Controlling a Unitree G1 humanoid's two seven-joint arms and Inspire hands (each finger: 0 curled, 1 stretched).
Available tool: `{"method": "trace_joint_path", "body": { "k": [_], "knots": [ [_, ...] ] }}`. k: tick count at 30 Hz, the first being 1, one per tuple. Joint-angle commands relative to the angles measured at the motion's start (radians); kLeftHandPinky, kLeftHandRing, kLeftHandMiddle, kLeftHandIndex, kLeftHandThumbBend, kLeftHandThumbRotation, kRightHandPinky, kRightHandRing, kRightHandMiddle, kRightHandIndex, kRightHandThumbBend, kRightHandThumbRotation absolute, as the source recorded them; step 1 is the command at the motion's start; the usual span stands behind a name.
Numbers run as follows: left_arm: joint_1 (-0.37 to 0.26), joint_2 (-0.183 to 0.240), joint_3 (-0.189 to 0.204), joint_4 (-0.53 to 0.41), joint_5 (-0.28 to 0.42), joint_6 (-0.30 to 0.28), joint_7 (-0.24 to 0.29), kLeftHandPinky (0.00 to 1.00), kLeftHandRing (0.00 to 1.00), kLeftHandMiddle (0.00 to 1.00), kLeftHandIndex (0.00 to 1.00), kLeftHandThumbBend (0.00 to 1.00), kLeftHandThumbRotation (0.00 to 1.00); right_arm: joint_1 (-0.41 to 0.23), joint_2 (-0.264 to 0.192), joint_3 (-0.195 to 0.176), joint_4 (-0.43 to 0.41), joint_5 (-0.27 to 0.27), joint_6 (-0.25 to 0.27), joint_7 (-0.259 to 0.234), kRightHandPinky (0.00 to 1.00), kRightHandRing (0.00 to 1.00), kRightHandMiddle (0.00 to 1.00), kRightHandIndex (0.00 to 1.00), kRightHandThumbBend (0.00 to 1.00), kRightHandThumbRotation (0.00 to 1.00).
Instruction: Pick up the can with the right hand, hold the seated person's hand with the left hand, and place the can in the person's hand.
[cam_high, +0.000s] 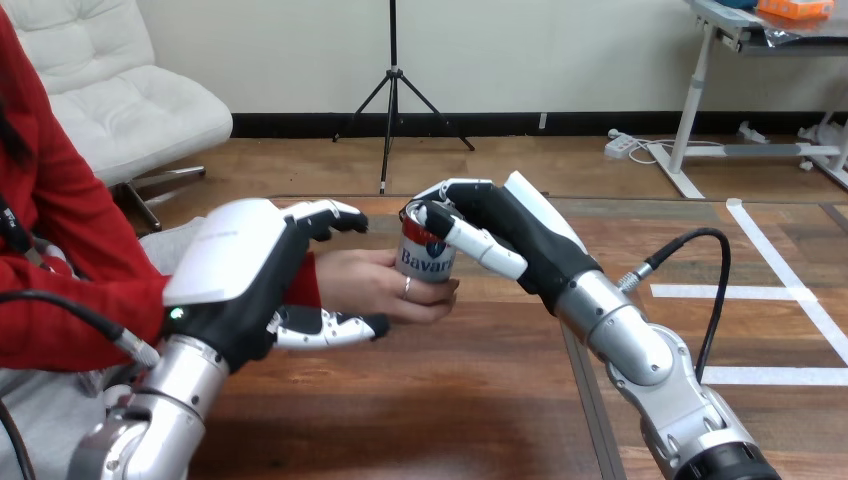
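Forearm of silver metal rises from the lower left corner and ends in the robot's left hand (235, 265), black with a broad white shell on its back. Its black-and-white fingers (325, 215) curl over the top of the person's wrist (310, 280), and its thumb (330, 326) reaches along underneath, so the wrist lies between them in the open hand. Just right of that open hand, the person's hand (375, 285) is turned sideways above the dark brown wooden table (430, 400), clear of its surface.

Held upright in the person's fingers is the small cylindrical metal can (422, 258), white and blue with a red band near its top. The person's fingers wrap around its lower part.

From the right, the robot's right hand (520, 240) wraps the can's upper part. Its fingers hook round the far side and over the rim, and its thumb lies across the near side, so the can is gripped by the robot and held by the person together. The right arm's silver forearm slopes down to the lower right corner. White tape lines (780, 291) mark the floor further right.
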Motion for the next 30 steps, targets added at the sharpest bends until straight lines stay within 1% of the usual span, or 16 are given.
{"method": "trace_joint_path", "body": {
  "k": [1, 2, 6, 7, 9, 10, 11, 12, 13, 15, 16, 20, 24, 27, 30],
  "knots": [
    [0.007, -0.019, 0.012, -0.026, -0.056, -0.024, -0.002, 0.73, 0.76, 0.78, 0.74, 0.79, 0.41, 0.002, 0.003, -0.019, -0.087, 0.035, 0.022, 0.020, 0.64, 0.65, 0.67, 0.69, 0.99, 1.00],
    [0.012, -0.022, 0.013, -0.025, -0.069, -0.028, -0.003, 0.74, 0.76, 0.79, 0.75, 0.81, 0.45, 0.007, 0.003, -0.020, -0.094, 0.038, 0.026, 0.021, 0.64, 0.65, 0.67, 0.70, 0.99, 1.00],
    [0.032, -0.036, 0.017, -0.025, -0.126, -0.033, -0.016, 0.76, 0.78, 0.80, 0.77, 0.86, 0.52, 0.028, 0.002, -0.028, -0.128, 0.056, 0.044, 0.030, 0.63, 0.66, 0.69, 0.72, 1.00, 1.00],
    [0.040, -0.044, 0.020, -0.026, -0.154, -0.031, -0.025, 0.76, 0.78, 0.80, 0.77, 0.87, 0.54, 0.037, 0.003, -0.031, -0.142, 0.065, 0.050, 0.033, 0.63, 0.67, 0.69, 0.72, 1.00, 1.00],
    [0.050, -0.052, 0.023, -0.029, -0.184, -0.029, -0.035, 0.77, 0.80, 0.82, 0.79, 0.90, 0.60, 0.049, 0.002, -0.034, -0.161, 0.075, 0.058, 0.036, 0.63, 0.67, 0.70, 0.73, 1.00, 1.00],
    [0.057, -0.060, 0.027, -0.026, -0.214, -0.036, -0.041, 0.77, 0.80, 0.82, 0.80, 0.91, 0.62, 0.058, 0.001, -0.036, -0.174, 0.081, 0.062, 0.037, 0.63, 0.68, 0.71, 0.74, 1.00, 1.00],
    [0.062, -0.064, 0.030, -0.025, -0.232, -0.042, -0.044, 0.76, 0.82, 0.83, 0.81, 0.95, 0.67, 0.065, 0.000, -0.037, -0.185, 0.084, 0.065, 0.038, 0.63, 0.69, 0.72, 0.75, 1.00, 1.00],
    [0.066, -0.066, 0.031, -0.025, -0.245, -0.045, -0.046, 0.76, 0.82, 0.84, 0.82, 0.96, 0.69, 0.071, -0.001, -0.038, -0.195, 0.086, 0.069, 0.039, 0.63, 0.70, 0.72, 0.76, 1.00, 1.00],
    [0.072, -0.073, 0.036, -0.015, -0.277, -0.066, -0.049, 0.76, 0.82, 0.84, 0.83, 0.97, 0.71, 0.081, -0.003, -0.040, -0.208, 0.090, 0.069, 0.039, 0.63, 0.70, 0.73, 0.76, 1.00, 1.00],
    [0.078, -0.079, 0.041, -0.005, -0.311, -0.091, -0.053, 0.75, 0.83, 0.85, 0.84, 0.98, 0.74, 0.094, -0.005, -0.041, -0.226, 0.095, 0.072, 0.040, 0.63, 0.72, 0.74, 0.77, 1.00, 1.00],
    [0.085, -0.089, 0.046, 0.007, -0.342, -0.113, -0.053, 0.75, 0.83, 0.86, 0.84, 0.98, 0.76, 0.105, -0.006, -0.044, -0.239, 0.100, 0.069, 0.039, 0.63, 0.72, 0.75, 0.78, 1.00, 1.00],
    [0.106, -0.117, 0.060, 0.032, -0.414, -0.165, -0.049, 0.73, 0.84, 0.86, 0.86, 1.00, 0.82, 0.144, -0.008, -0.054, -0.283, 0.119, 0.067, 0.036, 0.63, 0.75, 0.78, 0.81, 1.00, 1.00],
    [0.128, -0.137, 0.069, 0.050, -0.454, -0.211, -0.041, 0.72, 0.84, 0.86, 0.87, 1.00, 0.86, 0.185, -0.006, -0.066, -0.329, 0.145, 0.069, 0.038, 0.65, 0.78, 0.81, 0.83, 1.00, 1.00],
    [0.149, -0.152, 0.075, 0.050, -0.447, -0.233, -0.017, 0.72, 0.85, 0.87, 0.88, 1.00, 0.89, 0.219, -0.006, -0.076, -0.364, 0.169, 0.062, 0.042, 0.67, 0.80, 0.83, 0.85, 1.00, 1.00],
    [0.171, -0.175, 0.082, 0.050, -0.449, -0.262, 0.006, 0.73, 0.85, 0.87, 0.88, 1.00, 0.93, 0.250, -0.004, -0.086, -0.389, 0.194, 0.045, 0.046, 0.69, 0.82, 0.85, 0.87, 1.00, 1.00]
  ]
}}
